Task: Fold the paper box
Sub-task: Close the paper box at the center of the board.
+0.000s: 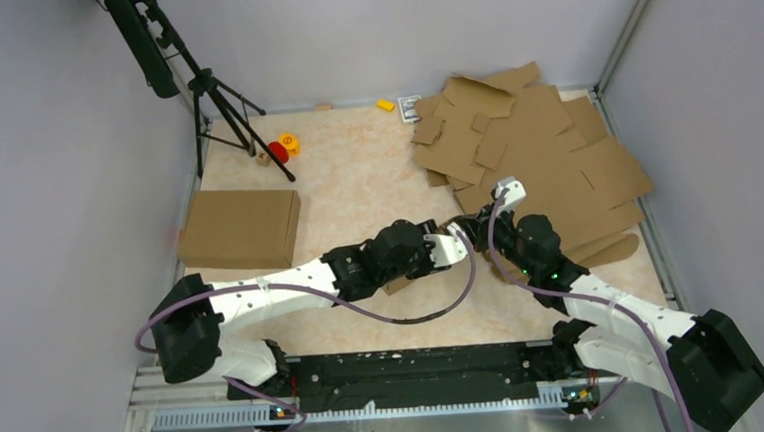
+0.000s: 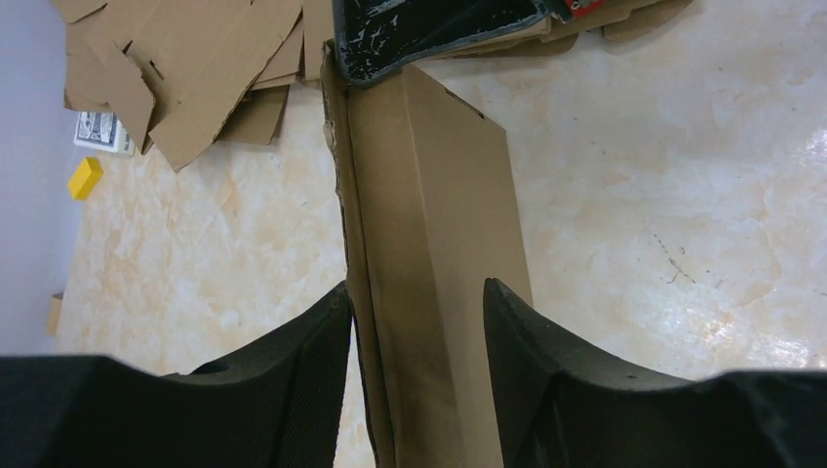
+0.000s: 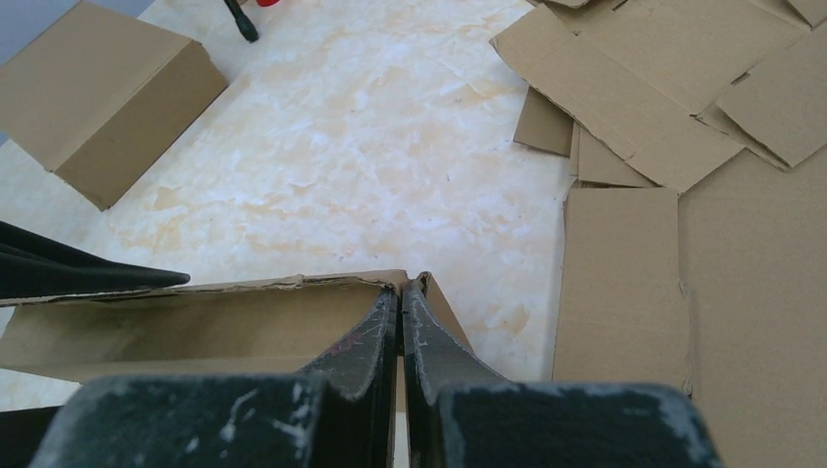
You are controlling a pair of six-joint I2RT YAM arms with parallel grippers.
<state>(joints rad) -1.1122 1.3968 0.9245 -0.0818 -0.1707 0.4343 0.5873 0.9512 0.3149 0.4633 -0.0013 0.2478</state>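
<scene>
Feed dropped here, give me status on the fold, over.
Left gripper open astride the paper box. Right gripper shut on its far end. Spare blanks beside, nothing blocking.

1. Widest free lane: the bare beige marbled table top (image 1: pixel 355 168), between the closed brown cardboard box (image 1: pixel 240 228) on the left and the heap of flat brown cardboard blanks (image 1: pixel 545 156) on the right.
2. Far-left corner is blocked by a black tripod (image 1: pixel 212 96), with a small red piece (image 1: pixel 278 151) and an orange piece (image 1: pixel 289 140) at its foot.
3. A small yellow block (image 1: pixel 384 105) lies at the far edge, near the heap.
4. Near centre is crowded: both arms meet over the partly folded brown paper box (image 2: pixel 429 195).
5. The left gripper (image 2: pixel 414 292) straddles the box's upright wall, jaws apart. One finger is against the wall; the other stands clear of it.
6. The right gripper (image 3: pixel 402 288), fingers pressed together, sits at the box's far end and bars that approach.
7. Grey walls (image 1: pixel 56 196) bound the table left, right and far.
</scene>
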